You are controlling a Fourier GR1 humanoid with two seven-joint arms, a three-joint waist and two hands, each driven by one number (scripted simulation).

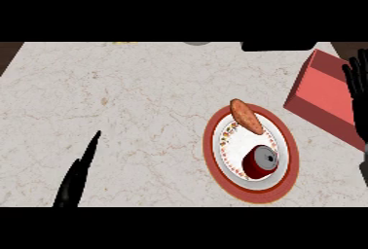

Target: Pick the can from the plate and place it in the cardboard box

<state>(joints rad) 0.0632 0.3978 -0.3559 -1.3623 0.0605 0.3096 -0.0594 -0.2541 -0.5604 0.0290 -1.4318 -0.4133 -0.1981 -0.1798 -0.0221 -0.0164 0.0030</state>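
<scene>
Item one: the can. We found it dark red with a grey top, lying in the lower part of the plate, its grey end turned toward the view's upper right. Nothing touched it apart from the plate beneath.

Item two: the plate. We recorded a white centre, a speckled band round it and a broad red rim. It sat on the surface right of the middle.

Item three: a sweet potato, orange-brown and long. We noted it at the plate's upper edge, tilted, one end reaching past the white centre onto the rim. It lay apart from the can.

Item four: the box, salmon red. We saw it just beside the plate on the upper right, set at an angle and cut off by the view's right edge. We could not tell whether it stood open.

Item five: the right hand. We logged it at the right edge, over the box, fingers straight and pointing up, holding nothing.

Item six: the left hand. We logged it at the lower left, well apart from the plate, fingers straight and together, pointing up, holding nothing.

Item seven: the surface, pale marble with faint brown veins. Dark shapes showed along its far edge; we could not tell what they were.
</scene>
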